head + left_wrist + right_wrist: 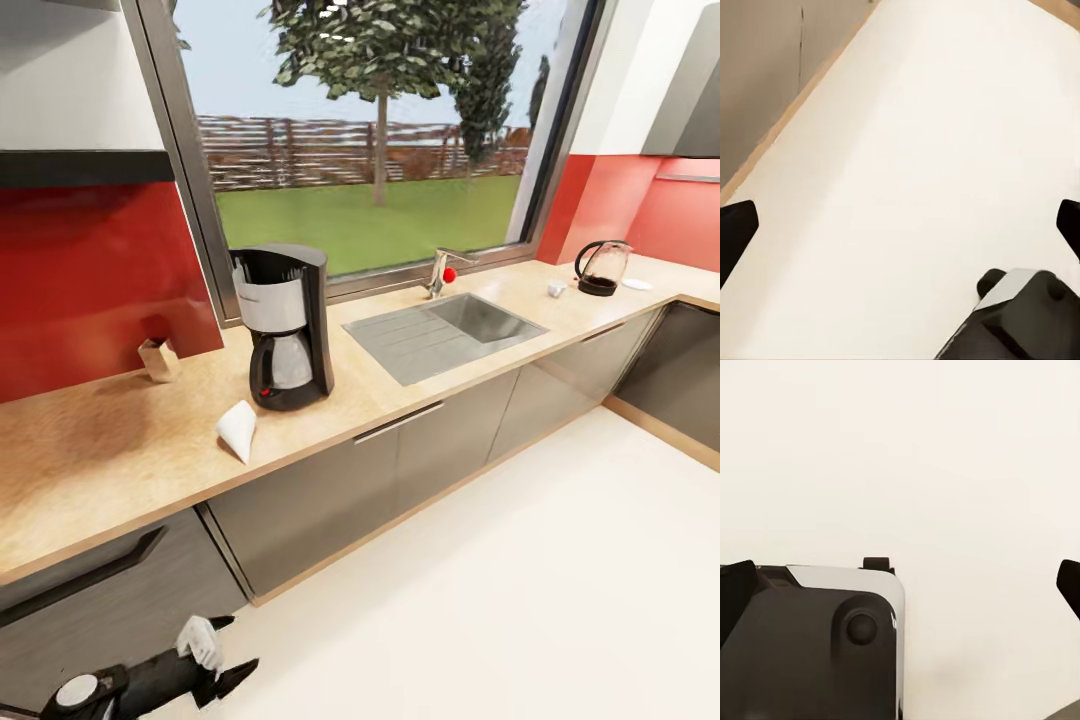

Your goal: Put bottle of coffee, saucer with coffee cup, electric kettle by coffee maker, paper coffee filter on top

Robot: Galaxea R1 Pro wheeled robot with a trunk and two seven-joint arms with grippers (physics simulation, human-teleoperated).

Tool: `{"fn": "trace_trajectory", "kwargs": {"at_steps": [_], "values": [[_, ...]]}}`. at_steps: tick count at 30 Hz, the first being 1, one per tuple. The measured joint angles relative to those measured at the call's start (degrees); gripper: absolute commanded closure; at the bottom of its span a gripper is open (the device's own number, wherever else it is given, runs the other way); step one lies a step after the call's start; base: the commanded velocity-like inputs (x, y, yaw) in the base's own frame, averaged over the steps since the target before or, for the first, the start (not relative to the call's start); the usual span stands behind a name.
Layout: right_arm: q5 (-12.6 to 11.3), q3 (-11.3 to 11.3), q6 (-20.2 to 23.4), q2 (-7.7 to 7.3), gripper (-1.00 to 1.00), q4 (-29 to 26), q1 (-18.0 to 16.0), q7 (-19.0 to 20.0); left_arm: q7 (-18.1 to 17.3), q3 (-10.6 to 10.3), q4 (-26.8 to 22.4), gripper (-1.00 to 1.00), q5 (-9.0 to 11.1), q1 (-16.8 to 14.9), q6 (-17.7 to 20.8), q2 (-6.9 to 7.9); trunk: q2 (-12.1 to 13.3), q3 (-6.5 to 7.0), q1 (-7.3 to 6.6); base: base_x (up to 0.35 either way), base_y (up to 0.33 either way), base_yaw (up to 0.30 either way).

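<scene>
The black and silver coffee maker (283, 325) stands on the kitchen countertop (120, 450) by the window. A white paper coffee filter (238, 428) lies on the counter just in front of it, near the edge. Far to the right stands the glass electric kettle (603, 267), with the tiny white coffee cup (557, 289) to its left and the white saucer (636, 284) to its right. The bottle of coffee is out of view. My left gripper (232, 648) (900, 225) hangs low over the floor, open and empty. My right gripper (900, 585) is open over the floor too.
A steel sink (445, 330) with a faucet (440, 272) sits between the coffee maker and the kettle. A small box-like holder (158, 360) stands against the red backsplash. Grey cabinet fronts (330, 490) run under the counter. The pale floor (520, 590) lies open to the right.
</scene>
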Motion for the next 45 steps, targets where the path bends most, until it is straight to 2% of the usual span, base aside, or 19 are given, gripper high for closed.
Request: {"fn": "trace_trajectory", "kwargs": {"at_steps": [2, 4, 7, 12, 17, 20, 24, 26, 31, 32, 33, 37, 39, 43, 45], "values": [[0.00, 0.00, 0.00, 0.00, -1.00, 0.00, 0.00, 0.00, -4.01, 0.04, -2.30, -1.00, -0.15, -1.31, 2.10, -0.01, 0.00, 0.00, 0.00, 0.000, 0.000, 0.000], [0.00, 0.00, 0.00, 0.00, -1.00, 0.00, 0.00, 0.00, -8.67, 0.04, -4.33, -1.00, -0.26, -3.55, 5.89, -0.06, 0.00, 0.00, 0.00, 0.000, 0.000, 0.000], [0.00, 0.01, 0.00, 0.00, -1.00, 0.00, 0.00, 0.01, -12.88, -0.03, -5.41, -1.00, -0.29, -6.95, 11.24, -0.08, 0.00, 0.00, 0.00, 0.000, 0.000, 0.000], [0.01, 0.07, 0.00, 0.00, -1.00, 0.00, 0.00, 0.01, -17.88, -0.38, -5.31, -1.00, -0.30, -15.72, 17.98, -0.08, 0.00, 0.01, 0.00, 0.000, 0.000, 0.000], [-0.04, 0.08, 0.00, 0.00, -1.00, 0.00, 0.00, 0.01, -20.87, -0.48, -5.18, -1.00, -0.22, -24.71, 26.59, -0.02, 0.00, 0.00, 0.00, 0.000, 0.000, 0.000], [-0.06, 0.08, 0.00, 0.00, -1.00, 0.00, 0.00, 0.01, -21.20, -0.52, -5.17, -1.00, -0.20, -28.12, 28.72, 0.00, 0.00, 0.00, 0.00, 0.000, 0.000, 0.000], [-0.07, 0.03, 0.00, 0.00, -1.00, -0.12, 0.00, 0.01, -21.24, -0.56, -5.15, -1.00, -0.26, -31.15, 31.78, 0.39, 0.00, 0.00, 0.00, 0.000, 0.000, 0.000], [-0.11, 0.01, 0.03, 0.00, -1.00, -0.26, 0.00, 0.01, -21.27, -0.52, -5.11, -1.00, -0.25, -32.33, 32.98, 1.84, 0.00, 0.00, 0.00, 0.000, 0.000, 0.000], [-0.15, 0.00, 0.06, 0.07, -1.00, -2.33, -0.01, 0.01, -21.36, -0.52, -5.02, -1.00, -0.09, -35.69, 34.04, 6.74, 0.00, 0.00, 0.00, 0.000, 0.000, 0.000], [-0.15, 0.00, 0.06, 0.08, -1.00, -2.89, 0.00, 0.01, -21.37, -0.53, -5.00, -1.00, -0.08, -36.06, 34.12, 7.18, 0.00, 0.00, 0.00, 0.000, 0.000, 0.000], [-0.15, 0.01, 0.07, 0.08, -1.00, -4.76, -0.01, 0.01, -21.35, -0.52, -4.99, -1.00, -0.07, -37.32, 34.87, 8.62, 0.00, 0.01, 0.00, 0.000, 0.000, 0.000], [-0.15, -0.05, 0.08, 0.03, -1.00, -6.07, 0.00, 0.01, -21.24, -0.58, -4.97, -1.00, -0.20, -39.87, 36.67, 11.27, 0.00, 0.00, -0.01, 0.000, 0.000, 0.000], [-0.12, -0.03, 0.08, 0.02, -1.00, -5.94, 0.00, 0.01, -20.99, -0.61, -4.98, -1.00, -0.65, -40.03, 36.78, 12.04, 0.00, 0.00, 0.00, 0.000, 0.000, 0.000], [-0.08, 0.00, 0.02, 0.00, -1.00, -3.48, 0.00, 0.01, -21.05, -0.30, -5.06, -1.00, -4.07, -39.93, 36.46, 13.05, 0.00, 0.00, 0.00, 0.000, 0.000, 0.000], [-0.11, -0.04, 0.01, 0.00, -1.00, -2.28, 0.00, 0.01, -21.09, -0.17, -5.07, -1.00, -5.15, -39.95, 36.38, 13.22, 0.00, 0.00, 0.00, 0.000, 0.000, 0.000]]}}
